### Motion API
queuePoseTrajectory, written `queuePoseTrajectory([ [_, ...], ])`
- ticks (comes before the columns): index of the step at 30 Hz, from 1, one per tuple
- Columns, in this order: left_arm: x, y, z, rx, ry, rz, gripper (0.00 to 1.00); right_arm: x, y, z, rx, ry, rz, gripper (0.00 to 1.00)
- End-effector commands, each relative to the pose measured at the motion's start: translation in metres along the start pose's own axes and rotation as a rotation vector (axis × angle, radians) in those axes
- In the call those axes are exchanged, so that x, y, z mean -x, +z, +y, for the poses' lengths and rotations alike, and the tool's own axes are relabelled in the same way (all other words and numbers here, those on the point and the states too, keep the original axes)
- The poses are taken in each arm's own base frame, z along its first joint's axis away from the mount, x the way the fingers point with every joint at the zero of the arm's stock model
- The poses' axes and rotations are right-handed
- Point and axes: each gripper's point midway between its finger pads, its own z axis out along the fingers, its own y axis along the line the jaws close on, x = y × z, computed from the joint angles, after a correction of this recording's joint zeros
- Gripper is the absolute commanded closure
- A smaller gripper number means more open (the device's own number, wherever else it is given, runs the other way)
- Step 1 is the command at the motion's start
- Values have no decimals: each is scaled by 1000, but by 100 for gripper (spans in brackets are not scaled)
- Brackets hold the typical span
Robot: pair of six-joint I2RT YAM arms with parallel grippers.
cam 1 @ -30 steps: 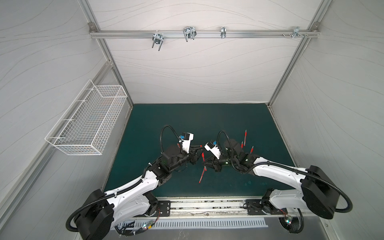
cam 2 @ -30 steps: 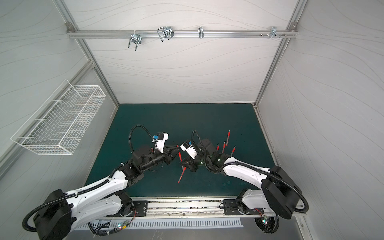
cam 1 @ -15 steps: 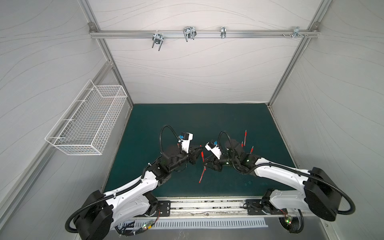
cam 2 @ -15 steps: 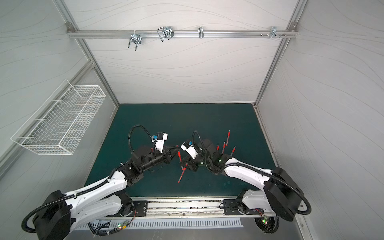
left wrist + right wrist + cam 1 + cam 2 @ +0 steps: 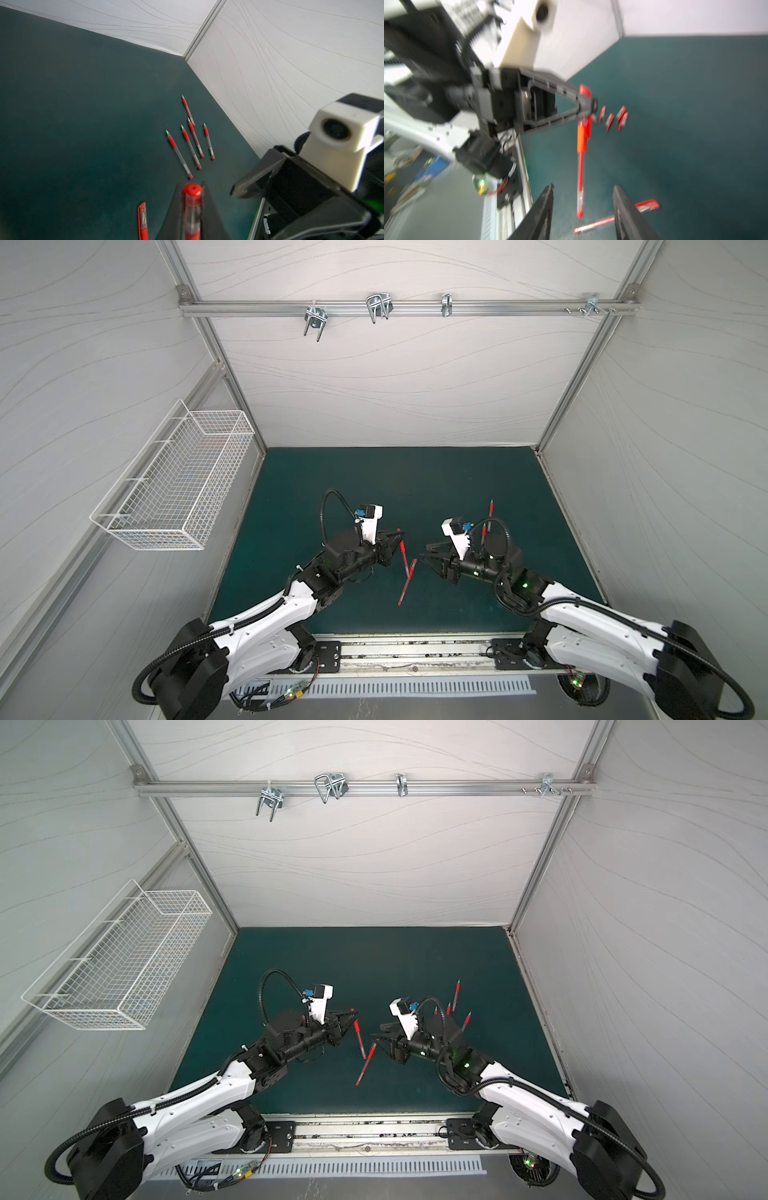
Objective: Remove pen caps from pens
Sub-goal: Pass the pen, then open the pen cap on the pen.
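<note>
Item: capped pen (image 5: 403, 556), hanging over the green mat (image 5: 332, 489), pinched at its upper end by my left gripper (image 5: 398, 536) alone. The right gripper (image 5: 424, 558) has just let go and backed off, jaws spread, empty (its cap (image 5: 581, 135) looks still on, so a regrasp awaits). A second capped pen (image 5: 405, 589) lies below

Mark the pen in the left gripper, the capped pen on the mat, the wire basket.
held pen (image 5: 192, 212): left wrist view, barrel.
capped pen (image 5: 143, 221): left wrist view, cap.
wire basket (image 5: 183, 489): a top view, mesh.
</note>
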Motion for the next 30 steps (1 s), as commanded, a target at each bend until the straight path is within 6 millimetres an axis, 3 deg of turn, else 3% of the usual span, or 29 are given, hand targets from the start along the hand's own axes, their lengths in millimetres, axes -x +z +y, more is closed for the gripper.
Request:
queuePoseTrajectory([
  [1, 28, 0, -11, -29, -23, -93, 100, 38, -16, -8, -98, 15, -133, 49],
  [7, 30, -1, -12, -50, -44, -128, 100, 23, -21, -11, -94, -74, -165, 46],
  [16, 26, 5, -23, -112, -23, -95, 100, 3, 7, 9, 66, -94, -75, 48],
  [30, 20, 4, -50, -214, 18, -76, 100, -6, 39, 17, 197, -41, -56, 57],
])
